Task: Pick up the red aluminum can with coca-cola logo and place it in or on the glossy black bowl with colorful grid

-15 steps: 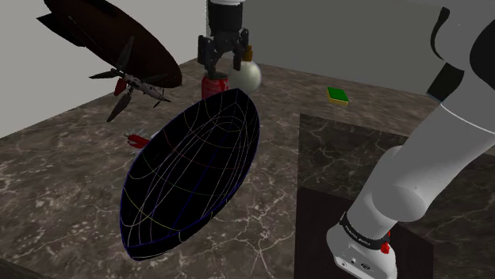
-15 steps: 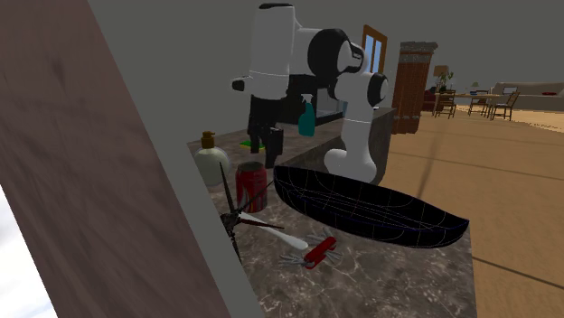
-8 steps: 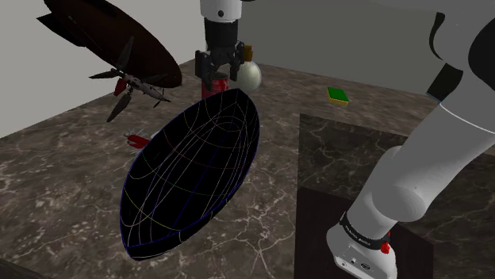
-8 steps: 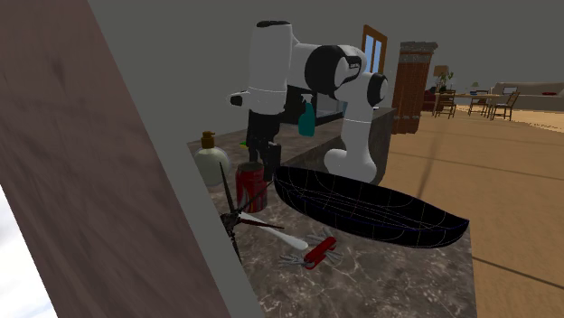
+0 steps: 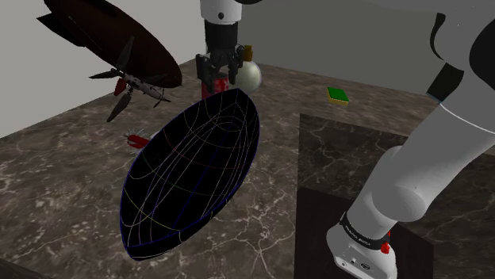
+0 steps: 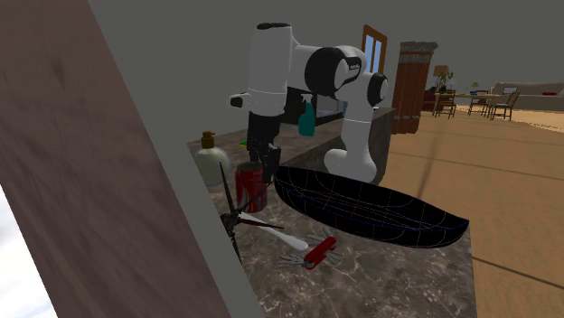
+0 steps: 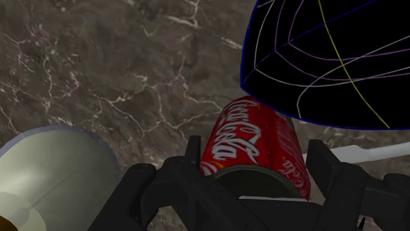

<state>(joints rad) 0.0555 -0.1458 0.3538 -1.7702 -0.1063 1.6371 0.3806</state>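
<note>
The grasp is being made, by the look of it. The gripper (image 5: 220, 77) is hanging straight down at the far edge of the counter (image 5: 63, 182), and its fingers (image 7: 193, 149) are clasping the can (image 7: 253, 141) from both sides, touching its wall. The can is standing upright on the counter, not yet lifted. The next move, I judge, is calling for a straight lift, high enough to clear the rim beside it. After that comes a short carry toward the shoulder camera and a gentle lowering.

Reading the shoulder view from the left, the bowl (image 5: 194, 170) is spreading wide over the near counter, its pointed end reaching just beside the can. The can is sitting right under the palm, between the fingers, its logo showing in the wrist view. The bottle (image 5: 249, 75) is standing just beside the gripper on the right, so any sideways drift in lifting is risking a knock there.
</note>
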